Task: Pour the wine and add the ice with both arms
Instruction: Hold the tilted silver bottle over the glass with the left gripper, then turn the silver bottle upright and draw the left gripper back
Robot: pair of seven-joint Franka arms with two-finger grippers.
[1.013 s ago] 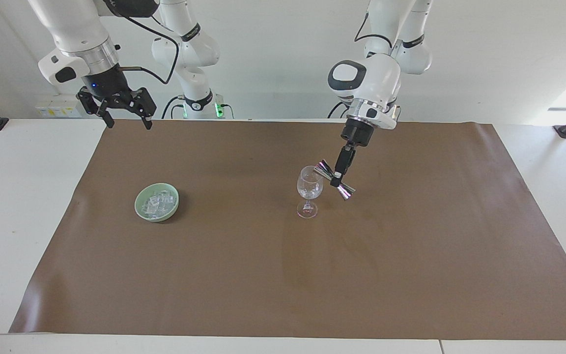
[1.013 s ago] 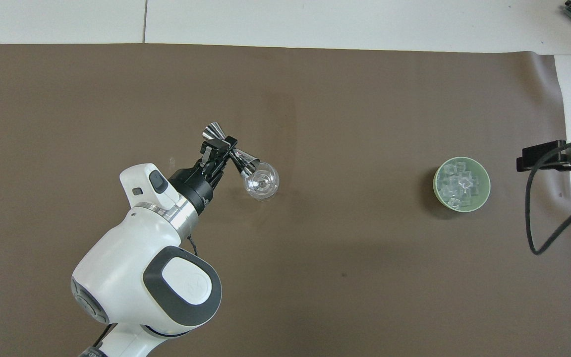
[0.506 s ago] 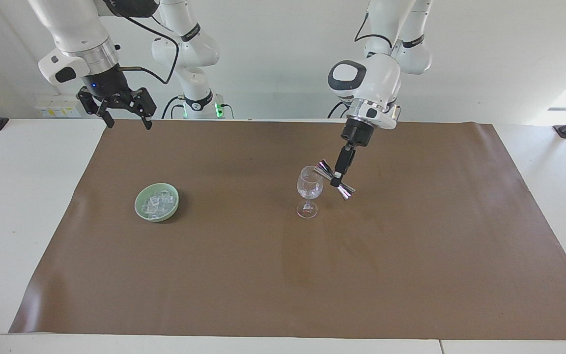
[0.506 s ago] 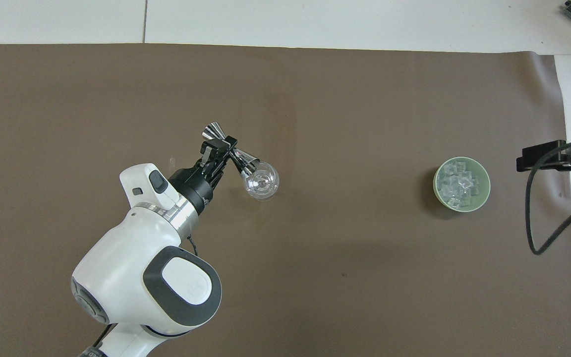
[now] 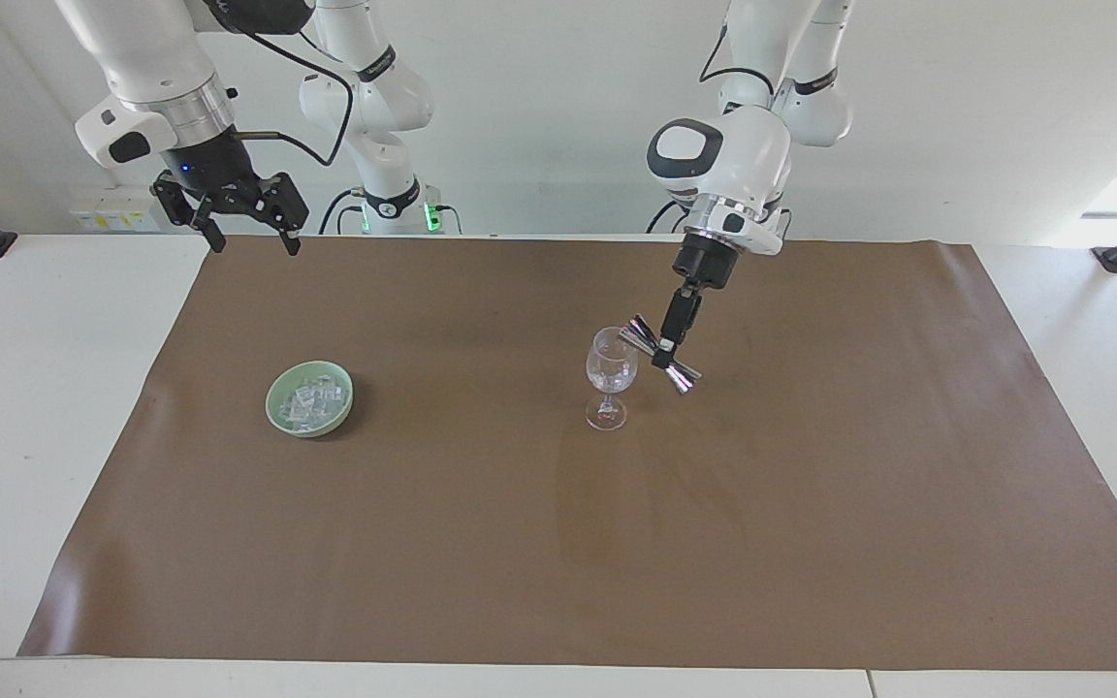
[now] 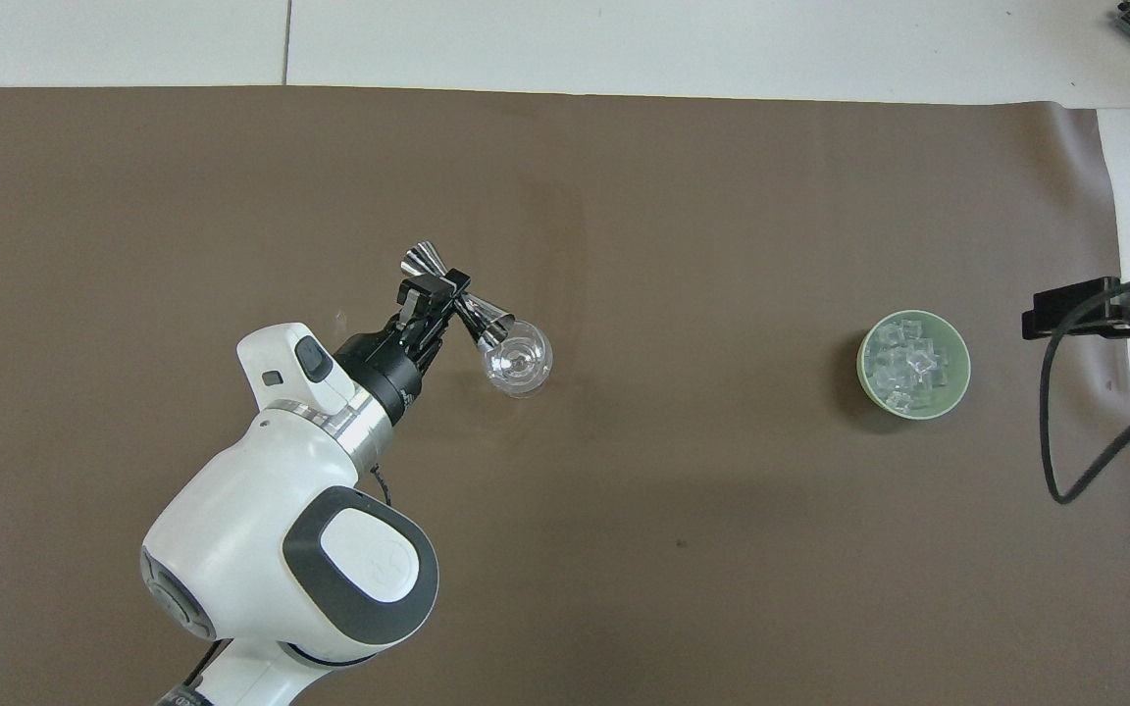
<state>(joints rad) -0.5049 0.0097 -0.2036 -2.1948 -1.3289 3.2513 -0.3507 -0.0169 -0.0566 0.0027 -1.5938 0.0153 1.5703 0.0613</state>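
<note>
Facing view: left pincer [image 5: 662, 358] is up over the brown mat [image 5: 811, 504], clamped on the waist of a silver jigger [image 5: 659, 353], a double-cone measure. Jigger is tilted, one cone mouth at the rim of the wine glass [image 5: 610, 376], other cone pointing down and away from the glass, off the mat. Glass stands upright on the mat just beside the left pincer, toward the right arm's end of the bench [image 5: 25, 407]

Right pincer [image 5: 253, 239] hangs high over the mat's edge at the right arm's end, fingers [image 5: 216, 236] spread wide w/ nothing between them; that arm waits. Pale green bowl [image 5: 309, 398] sits on the mat, farther from the robots than the spot under the right pincer & well apart from the left pincer. Ice [image 5: 311, 399] is piled inside the bowl

Overhead view: jigger's [image 6: 457, 300] lower cone overlaps the glass [image 6: 518, 358] rim; left pincer [image 6: 433, 292] grips its middle. Bowl [image 6: 960, 384] w/ ice [image 6: 908, 367] lies close to the right pincer, of which only a black part shows at the frame edge
</note>
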